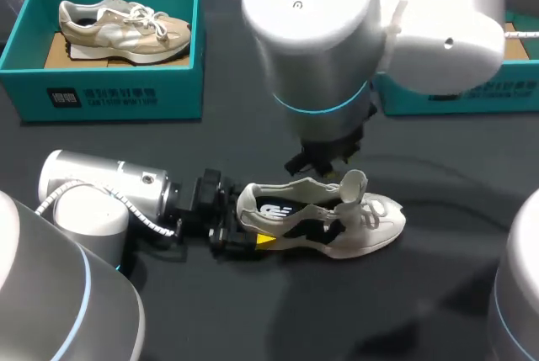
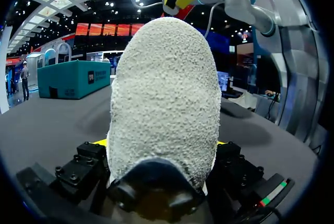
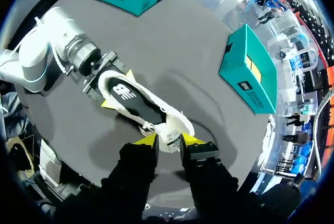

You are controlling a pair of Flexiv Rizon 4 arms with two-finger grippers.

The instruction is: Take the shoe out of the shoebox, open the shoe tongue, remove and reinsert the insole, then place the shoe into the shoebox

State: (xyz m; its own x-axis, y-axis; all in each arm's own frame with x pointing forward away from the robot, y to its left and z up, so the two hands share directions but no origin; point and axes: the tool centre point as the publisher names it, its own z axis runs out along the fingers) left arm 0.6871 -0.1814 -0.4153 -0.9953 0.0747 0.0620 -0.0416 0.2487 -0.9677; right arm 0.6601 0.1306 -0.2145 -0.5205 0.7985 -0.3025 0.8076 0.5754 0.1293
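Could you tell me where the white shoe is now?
Head view: the white shoe lies centrally on the table, heel in the left pincer, tongue below the right pincer.

**Clearance around the shoe at mid-table**

The shoe [image 1: 337, 230] lies on its sole at the middle of the table [image 1: 278, 319], toe towards the right edge.

- **Heel end:** blocked. The left gripper [image 1: 244, 225] is clamped on the heel, and its arm lies low across the table from the left edge.
- **From above:** blocked. The right gripper [image 3: 169, 141] hangs over the opening, clear of the raised tongue [image 1: 354, 184].
- **Open surface:** along the edge nearest the robot and beyond the toe.
- **Far-left corner:** taken by a shoebox [image 1: 109, 96] holding a beige shoe [image 1: 122, 29].
- **Far right:** a second shoebox [image 1: 438, 100] stands there. The right arm overhangs the strip between the two boxes.
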